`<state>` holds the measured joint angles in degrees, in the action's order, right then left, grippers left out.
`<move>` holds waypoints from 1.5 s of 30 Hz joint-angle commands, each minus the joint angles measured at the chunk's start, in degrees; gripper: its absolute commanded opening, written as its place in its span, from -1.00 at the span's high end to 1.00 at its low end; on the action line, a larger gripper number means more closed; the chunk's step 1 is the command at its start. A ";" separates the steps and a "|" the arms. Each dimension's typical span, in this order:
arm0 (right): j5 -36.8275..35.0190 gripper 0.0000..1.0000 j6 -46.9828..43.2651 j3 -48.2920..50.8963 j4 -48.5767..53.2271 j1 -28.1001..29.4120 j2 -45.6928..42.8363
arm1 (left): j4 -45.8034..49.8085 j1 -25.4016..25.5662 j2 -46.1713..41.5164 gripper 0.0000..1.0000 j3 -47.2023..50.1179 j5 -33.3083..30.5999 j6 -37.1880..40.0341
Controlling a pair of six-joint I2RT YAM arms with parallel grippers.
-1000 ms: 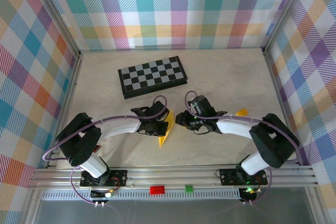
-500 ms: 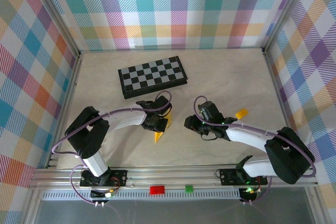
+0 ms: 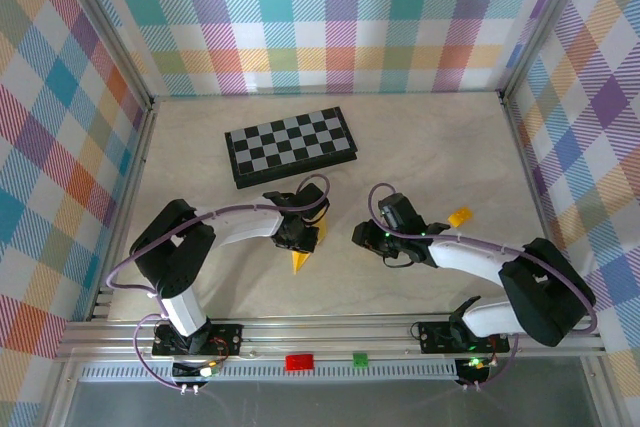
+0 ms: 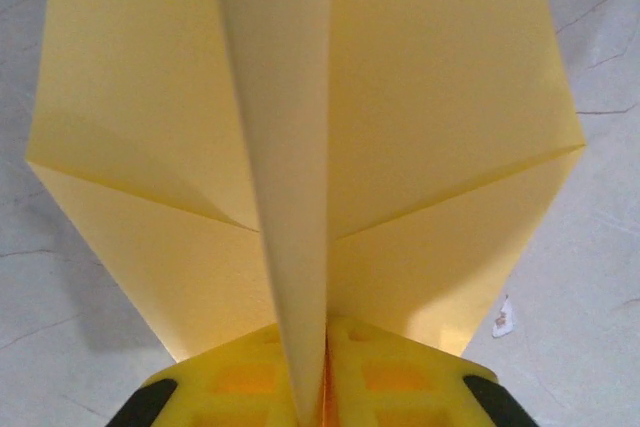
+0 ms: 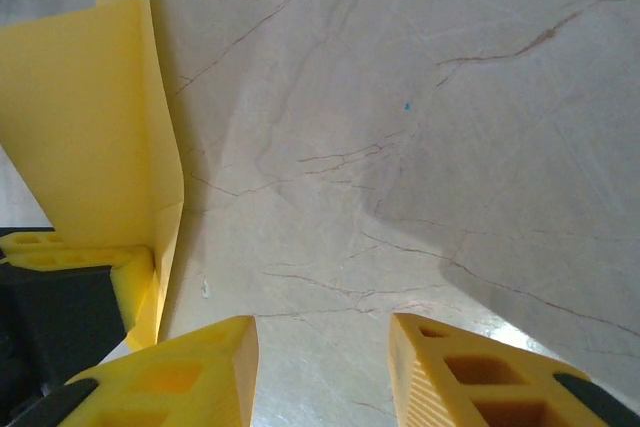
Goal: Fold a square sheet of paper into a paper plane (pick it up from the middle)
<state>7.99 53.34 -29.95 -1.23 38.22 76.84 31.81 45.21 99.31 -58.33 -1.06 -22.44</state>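
Centre of top view, below chessboard (image 3: 291, 145): plane (image 3: 303, 255), nose toward lower edge. Bottom of left wrist view: left gripper (image 4: 325, 337) nearly closed, pinching the plane's upright centre fold, wings spreading toward frame top. Near, to the right: right gripper (image 3: 362, 237), fingers parted over table (image 5: 450, 97), holding nothing.

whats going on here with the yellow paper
The left gripper pinches the folded yellow paper plane by its centre crease, with the plane's point toward the arm bases. The right gripper sits open and empty beside it, apart from the paper. The chessboard lies further back, untouched.
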 commanded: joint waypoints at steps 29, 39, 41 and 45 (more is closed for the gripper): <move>0.82 0.16 0.69 -0.89 -1.00 -0.25 1.92 | -2.46 -0.41 1.33 0.15 5.49 -2.73 -2.00; 0.54 0.15 0.71 -0.72 -0.79 -0.25 1.47 | -3.07 -0.37 0.91 0.14 5.89 -3.52 -3.68; 0.54 0.15 0.72 -0.80 -0.87 -0.25 1.52 | -3.15 -0.44 0.46 0.14 6.05 -4.03 -4.58; 0.62 0.15 0.56 -1.04 -0.82 -0.26 1.65 | -4.72 -0.24 -1.14 0.13 7.27 -3.98 -7.95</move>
<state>8.16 53.54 -29.95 -1.63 38.22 78.37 25.39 45.28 97.25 -54.35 -2.66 -27.29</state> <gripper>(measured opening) 0.424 0.435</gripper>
